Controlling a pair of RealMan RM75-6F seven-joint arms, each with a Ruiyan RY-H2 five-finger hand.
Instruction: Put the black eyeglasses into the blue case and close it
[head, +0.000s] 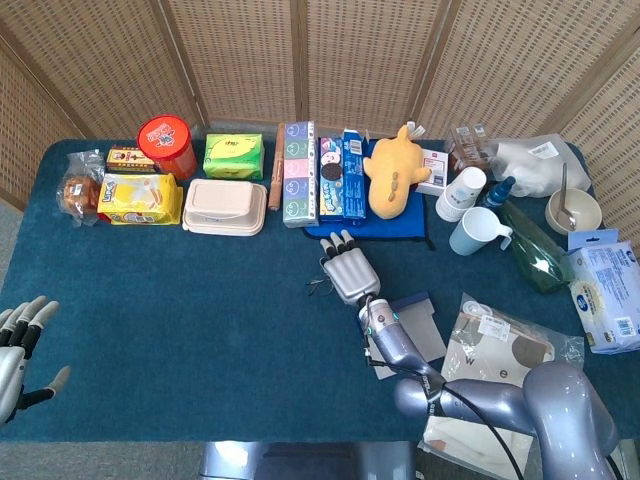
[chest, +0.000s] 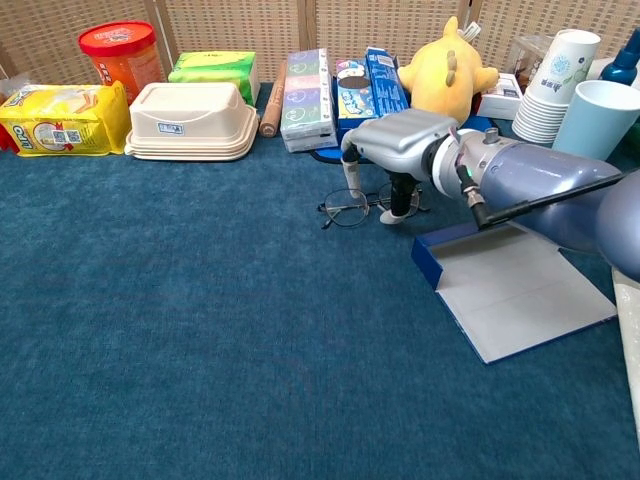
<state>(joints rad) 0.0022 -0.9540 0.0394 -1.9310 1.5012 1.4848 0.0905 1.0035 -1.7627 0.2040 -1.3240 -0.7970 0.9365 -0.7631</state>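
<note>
Black eyeglasses (chest: 352, 209) perhaps under right hand (chest: 392, 142)

The right hand (chest: 395, 140) covers the right lens of the glasses (chest: 352, 209); whether its fingers touch the frame can't be told. The left hand (head: 18, 345) is cut off by the picture's edge.

On the blue table (head: 200, 300): one pair of black eyeglasses (chest: 364, 207), one open blue case (chest: 505, 287), one yellow plush toy (head: 393, 170), one red canister (head: 166, 145), two robot hands (head: 349, 268).
</note>
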